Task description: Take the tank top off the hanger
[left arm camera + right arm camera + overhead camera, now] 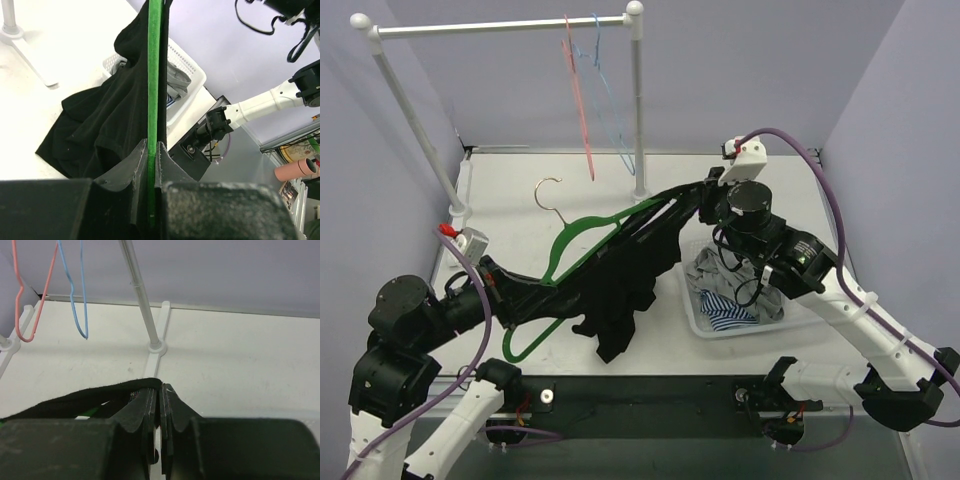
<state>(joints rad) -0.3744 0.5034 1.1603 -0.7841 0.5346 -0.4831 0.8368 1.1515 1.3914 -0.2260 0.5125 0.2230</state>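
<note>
Well, we think the black tank top (620,290) is soft, light and floppy, so it will sag and stretch when we pull it. It hangs on the green hanger (582,232), high over the table (510,190). A thin strap looks like the best place to hold. Our right tool (159,390) is pressed together on one strap. Our left tool (152,150) pinches the stiff hanger bar. We count one tank top, one green hanger, one pink hanger (578,100), one blue hanger (610,100), one basket (745,332) and two tools.
</note>
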